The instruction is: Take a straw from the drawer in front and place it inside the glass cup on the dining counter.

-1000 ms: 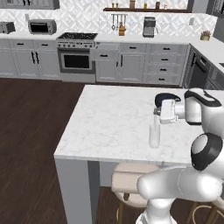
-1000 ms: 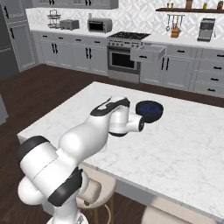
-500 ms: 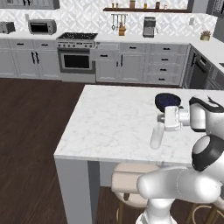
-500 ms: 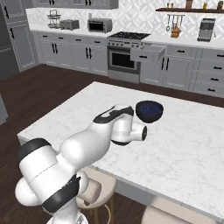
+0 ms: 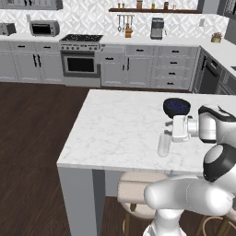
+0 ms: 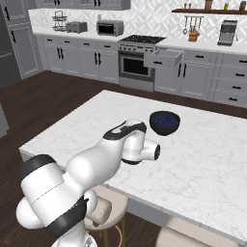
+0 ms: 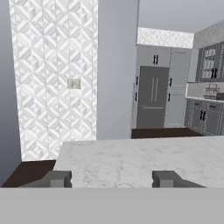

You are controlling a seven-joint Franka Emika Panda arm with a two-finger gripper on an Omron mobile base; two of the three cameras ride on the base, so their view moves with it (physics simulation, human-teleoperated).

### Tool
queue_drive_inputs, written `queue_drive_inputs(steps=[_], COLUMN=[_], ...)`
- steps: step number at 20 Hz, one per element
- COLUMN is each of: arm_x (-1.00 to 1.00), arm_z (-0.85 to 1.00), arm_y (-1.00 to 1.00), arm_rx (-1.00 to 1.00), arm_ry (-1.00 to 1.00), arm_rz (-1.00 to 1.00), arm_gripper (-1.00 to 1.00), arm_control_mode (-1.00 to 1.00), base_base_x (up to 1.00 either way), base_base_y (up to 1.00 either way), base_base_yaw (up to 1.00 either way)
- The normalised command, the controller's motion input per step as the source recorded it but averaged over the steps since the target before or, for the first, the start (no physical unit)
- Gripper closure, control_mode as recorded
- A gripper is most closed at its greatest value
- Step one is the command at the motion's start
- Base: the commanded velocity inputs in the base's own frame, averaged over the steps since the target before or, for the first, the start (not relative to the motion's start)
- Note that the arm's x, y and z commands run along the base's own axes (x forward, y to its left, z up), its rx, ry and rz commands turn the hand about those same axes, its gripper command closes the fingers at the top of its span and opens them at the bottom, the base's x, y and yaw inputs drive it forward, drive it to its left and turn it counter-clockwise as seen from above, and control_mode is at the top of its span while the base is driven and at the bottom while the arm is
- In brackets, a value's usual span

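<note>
Straw itself: can't pick it out at this resolution. The glass cup (image 5: 163,144) stands upright on the bench (image 5: 120,124), near the front edge, directly under the hand (image 5: 169,129). There may be a pale sliver inside the cup, but it's too thin and too close to the glass tone to confirm.

Hand state: fingers (image 7: 54,178) stand well apart in the hand view, with nothing between them, just marble top and the far wall beyond. So no grip on anything right now.

Progress, my read: the hand is parked over the cup with an empty, spread grip, which fits a release into the cup. The fetch and carry look done; the drop is probably done too. Left to do: verify the straw sits inside the cup, then lift clear without nudging the cup.

The drawer (image 6: 163,58) by the stove is pulled out: shallow grey box, flat front panel.

Materials:
- cup: clear, colourless, straight-sided cylinder; light, tips easily
- bench: white marble, grey veining, smooth and flat, grey base
- bowl (image 5: 177,106): dark blue, rounded, glossy, sits just behind the hand, apart from the cup
- stool (image 5: 136,191): beige round cushion, tucked under the bench's front edge
</note>
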Motion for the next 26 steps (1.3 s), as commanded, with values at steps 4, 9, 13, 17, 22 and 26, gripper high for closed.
queue_drive_inputs(steps=[4,9,13,17,22,26], arm_x=[-0.12,-0.64,-0.54,-0.17,0.00,0.00], arm_z=[0.13,0.93,1.00,1.00,0.95,0.59], arm_y=[0.00,0.00,0.17,0.62,0.76,0.58], arm_rx=[0.00,0.01,0.00,-0.10,-0.23,-0.26], arm_ry=[-0.05,-0.23,-0.14,0.00,0.21,0.45], arm_rz=[0.00,0.00,-0.01,-0.09,-0.17,-0.21], arm_gripper=[-1.00,-1.00,-1.00,-1.00,-1.00,-1.00], arm_control_mode=[-1.00,-1.00,-1.00,-1.00,-1.00,-1.00], base_base_x=[0.00,0.00,0.00,0.00,0.00,0.00], base_base_y=[0.00,0.00,0.00,0.00,0.00,0.00], base_base_yaw=[0.00,0.00,0.00,0.00,0.00,0.00])
